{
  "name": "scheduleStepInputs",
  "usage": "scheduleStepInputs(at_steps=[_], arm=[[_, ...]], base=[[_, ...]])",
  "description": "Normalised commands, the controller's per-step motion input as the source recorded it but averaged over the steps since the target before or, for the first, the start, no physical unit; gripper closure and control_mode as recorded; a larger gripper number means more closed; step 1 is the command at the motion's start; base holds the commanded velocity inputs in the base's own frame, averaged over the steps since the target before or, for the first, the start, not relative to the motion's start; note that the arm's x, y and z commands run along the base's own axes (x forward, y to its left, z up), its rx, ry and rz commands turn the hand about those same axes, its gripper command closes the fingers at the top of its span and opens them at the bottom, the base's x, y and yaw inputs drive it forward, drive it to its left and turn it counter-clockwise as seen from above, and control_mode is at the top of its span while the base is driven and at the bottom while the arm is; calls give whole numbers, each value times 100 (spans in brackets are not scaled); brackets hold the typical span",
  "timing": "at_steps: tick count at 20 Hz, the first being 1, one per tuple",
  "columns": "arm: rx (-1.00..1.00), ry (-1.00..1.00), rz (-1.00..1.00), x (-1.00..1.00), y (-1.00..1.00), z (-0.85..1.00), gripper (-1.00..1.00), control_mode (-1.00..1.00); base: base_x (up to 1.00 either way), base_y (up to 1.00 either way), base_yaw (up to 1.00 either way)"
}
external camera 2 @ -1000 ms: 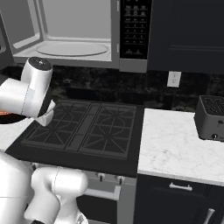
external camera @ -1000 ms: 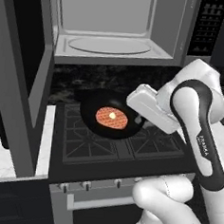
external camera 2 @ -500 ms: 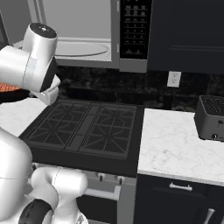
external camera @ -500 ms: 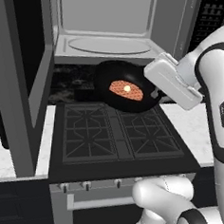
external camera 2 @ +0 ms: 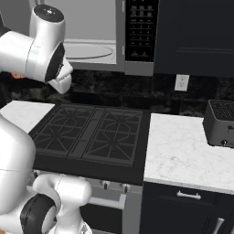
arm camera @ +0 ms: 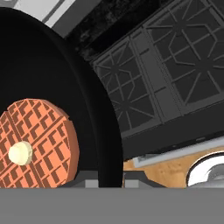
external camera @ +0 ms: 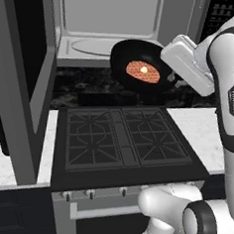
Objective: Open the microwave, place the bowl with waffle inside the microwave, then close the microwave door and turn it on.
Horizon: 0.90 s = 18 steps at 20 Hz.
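The microwave (external camera: 111, 24) stands open above the stove, light grey inside with a round turntable (external camera: 92, 46). Its door (external camera: 22, 81) is swung wide to the left. The black bowl with waffle (external camera: 143, 66) hangs tilted in the air just in front of the opening's lower right, with the orange-brown waffle (external camera: 142, 71) in its middle. My gripper (external camera: 168, 79) is shut on the bowl's right rim. In the hand view the bowl (arm camera: 57, 87) and waffle (arm camera: 39, 140) lie at left, and my gripper (arm camera: 110, 180) pinches the rim. The microwave (external camera 2: 91, 50) also shows from the right.
A black gas stove (external camera: 122, 139) lies directly under the bowl. White marble counter (external camera 2: 183, 155) runs to its right, with a dark toaster (external camera 2: 221, 123) at the far right. The microwave's black button panel (external camera 2: 141, 27) sits beside dark upper cabinets.
The arm has lifted the bowl from low over the stove up and to the right, to the level of the microwave opening. The grip on the rim is unchanged.
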Motion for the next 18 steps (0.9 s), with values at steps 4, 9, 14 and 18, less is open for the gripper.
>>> scheduleStepInputs(at_steps=[4, 9, 14, 18], arm=[[0, -21, -22, 39, -15, 18, 100, -100], [0, -6, -31, 64, 1, 1, 100, -100], [0, 0, -20, 74, 19, -2, 100, -100], [0, 0, -13, 65, 28, 0, 100, -100]], base=[[0, 0, 0], [0, 0, 0], [0, 0, 0], [0, 0, 0]])
